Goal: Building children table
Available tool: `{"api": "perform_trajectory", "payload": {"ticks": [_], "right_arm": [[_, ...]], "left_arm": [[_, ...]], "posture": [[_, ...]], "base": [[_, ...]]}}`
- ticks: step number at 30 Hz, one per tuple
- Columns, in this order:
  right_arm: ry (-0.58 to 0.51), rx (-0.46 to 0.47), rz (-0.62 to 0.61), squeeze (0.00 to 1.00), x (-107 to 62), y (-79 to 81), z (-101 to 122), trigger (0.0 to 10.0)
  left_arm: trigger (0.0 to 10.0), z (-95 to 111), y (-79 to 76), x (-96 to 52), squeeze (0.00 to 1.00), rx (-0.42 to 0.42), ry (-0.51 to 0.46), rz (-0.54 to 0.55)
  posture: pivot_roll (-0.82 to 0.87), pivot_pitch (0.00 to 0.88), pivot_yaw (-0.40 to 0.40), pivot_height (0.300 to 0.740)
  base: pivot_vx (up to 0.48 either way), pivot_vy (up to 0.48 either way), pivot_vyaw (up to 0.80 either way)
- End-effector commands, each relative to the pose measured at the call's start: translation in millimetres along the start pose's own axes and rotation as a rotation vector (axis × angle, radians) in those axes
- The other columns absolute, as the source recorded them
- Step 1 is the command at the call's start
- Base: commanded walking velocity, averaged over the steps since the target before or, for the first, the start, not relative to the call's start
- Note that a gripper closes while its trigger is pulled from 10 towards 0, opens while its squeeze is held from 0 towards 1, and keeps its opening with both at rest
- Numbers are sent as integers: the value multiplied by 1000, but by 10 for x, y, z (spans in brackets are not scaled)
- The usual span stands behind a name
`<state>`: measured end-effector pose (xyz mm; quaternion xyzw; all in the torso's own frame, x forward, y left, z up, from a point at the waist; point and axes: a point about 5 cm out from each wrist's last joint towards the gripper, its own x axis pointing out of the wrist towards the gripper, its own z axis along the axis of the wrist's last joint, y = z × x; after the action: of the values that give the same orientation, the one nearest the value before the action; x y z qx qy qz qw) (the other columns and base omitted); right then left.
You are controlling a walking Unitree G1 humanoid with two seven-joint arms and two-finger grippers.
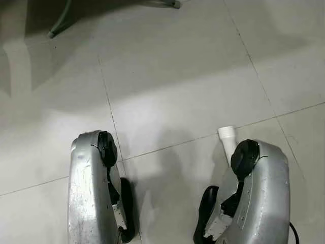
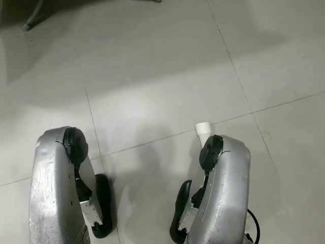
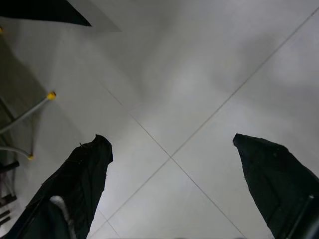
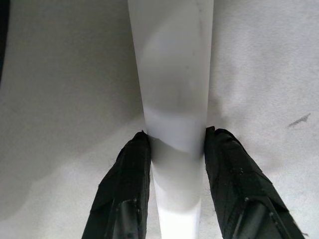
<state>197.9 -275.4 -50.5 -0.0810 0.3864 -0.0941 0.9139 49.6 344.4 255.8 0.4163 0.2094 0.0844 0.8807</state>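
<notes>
While both silver arms hang low over the pale tiled floor [image 1: 177, 76], the scene reads as follows.

Right gripper [image 4: 174, 142]: its two black fingers [image 4: 124, 189] press against either side of a white table leg [image 4: 174, 74], holding it firmly between them.

White table leg: a smooth round white tube; in the right wrist view it runs straight out beyond the fingertips. In the head views its flared white end [image 1: 228, 137] sticks out past the right arm [image 1: 259, 198], above the floor near a grout line.

Left gripper [image 3: 172, 144]: its fingers [image 3: 75, 189] stand wide apart with bare tile and crossing grout lines between them, holding nothing.

Left arm [image 1: 91, 188]: hangs at the near left of the floor, well apart from the table leg.

Floor: light grey tiles, glossy, with soft shadows toward the far left corner.

Far edge of the floor: thin pale green rods [image 1: 61, 20] of some frame slant down to the tiles; I cannot tell what they belong to. The left wrist view also shows thin rods with yellow tips [image 3: 51, 95].
</notes>
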Motion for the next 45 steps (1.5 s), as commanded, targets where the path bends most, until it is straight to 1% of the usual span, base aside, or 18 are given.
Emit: {"api": "perform_trajectory", "payload": {"ticks": [1,5,6,9,15,17,18,23,24,26,31,33,34,36,37,38,41,45], "right_arm": [[10,73,65,0,25,386,10,0],[-14,100,39,0,42,389,84,0],[-54,119,8,0,64,379,206,0],[-102,138,-9,0,87,374,357,0],[-130,134,-19,0,99,374,453,0],[-156,139,-50,0,109,347,572,0],[-184,167,-76,0,112,322,677,0],[-213,188,-107,0,114,289,810,0],[-286,203,-161,0,84,217,1093,0],[-286,203,-161,0,84,217,1093,0],[-446,168,-197,0,-75,134,1582,0],[-467,163,-197,0,-104,126,1637,0],[-491,157,-201,0,-138,114,1700,0],[-506,154,-203,0,-160,107,1738,0],[-536,145,-202,0,-204,106,1803,0],[-536,145,-202,0,-204,106,1803,0],[-639,92,-214,0,-353,119,1998,0],[-655,101,-221,0,-399,111,2067,0]], "left_arm": [[10000,-112,-8,19,0,-27,54,6],[10000,-118,-36,63,0,-36,43,12],[10000,-128,-88,91,0,-50,36,13],[10000,-138,-146,150,0,-65,28,19],[10000,-145,-188,199,0,-78,21,26],[10000,-166,-251,242,0,-100,13,37],[10000,-174,-287,278,0,-115,6,46],[10000,-176,-342,341,0,-133,-5,57],[10000,-170,-429,418,0,-160,-22,67],[10000,-170,-429,418,0,-160,-22,67],[10000,-140,-532,584,0,-211,-66,99],[10000,-133,-541,603,0,-218,-73,105],[10000,-124,-567,639,0,-228,-81,112],[10000,-118,-583,662,0,-234,-86,117],[10000,-108,-614,703,0,-244,-94,125],[10000,-108,-614,703,0,-244,-94,125],[10000,-66,-693,831,0,-284,-124,155],[10000,-47,-751,894,0,-299,-135,168]], "posture": [[374,622,131,300],[351,604,115,300],[336,595,106,300],[309,586,92,300],[294,581,85,300],[250,540,50,300],[234,528,39,300],[217,518,31,300],[179,472,4,300],[179,472,4,300],[133,398,-33,300],[133,398,-33,300],[116,370,-46,300],[116,370,-46,300],[102,336,-58,300],[102,336,-58,300],[80,282,-77,300],[71,244,-88,300]], "base": [[0,0,0],[0,0,0],[0,0,0],[0,0,0],[0,0,0],[0,0,0],[0,0,0],[0,0,0],[0,0,0],[0,0,0],[0,0,0],[0,0,0],[0,0,0],[0,0,0],[0,0,0],[0,0,0],[0,0,0],[0,0,0]]}}
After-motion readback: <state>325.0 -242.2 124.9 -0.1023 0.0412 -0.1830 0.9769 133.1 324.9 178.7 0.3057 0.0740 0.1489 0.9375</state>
